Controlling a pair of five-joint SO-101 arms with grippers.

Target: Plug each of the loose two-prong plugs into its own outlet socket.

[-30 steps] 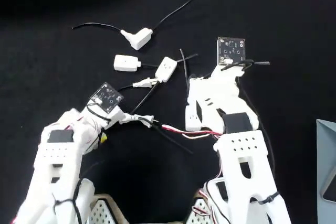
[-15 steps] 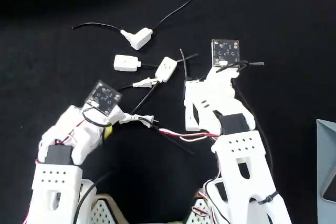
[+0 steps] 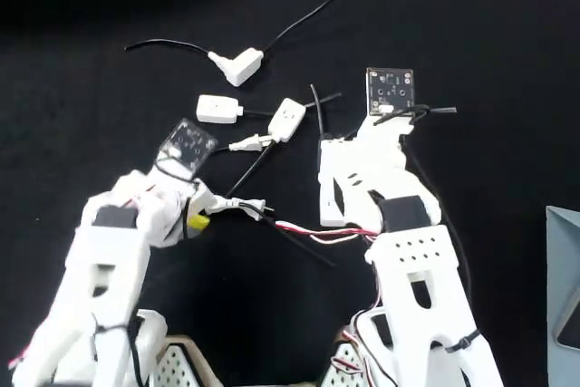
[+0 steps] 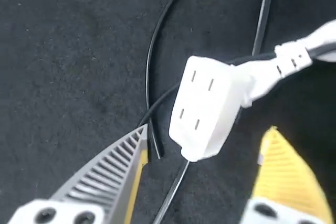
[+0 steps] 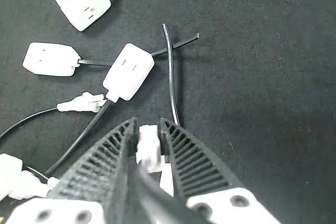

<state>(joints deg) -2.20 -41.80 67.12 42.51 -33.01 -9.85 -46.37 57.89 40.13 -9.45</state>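
my left gripper (image 4: 207,129) hung wide open over a white plastic socket block (image 4: 205,108) on the black table (image 4: 68,51), holding nothing. my right gripper (image 5: 148,124) pinched a small white plug (image 5: 148,153).

Matt black cloth, finely fuzzy, is laid over the table (image 3: 507,61); the cords (image 4: 152,61) are sheathed in smooth black plastic. Smooth white plastic, faintly glossy, is seen on the outlet socket (image 4: 205,108) and on the plug (image 5: 148,153) pinched in the right gripper (image 5: 147,124). Ribbed matt plastic, grey and yellow, is seen on the fingers (image 4: 110,171) of the wide-apart left gripper (image 4: 208,129); matt white plastic on the arms (image 3: 444,260).
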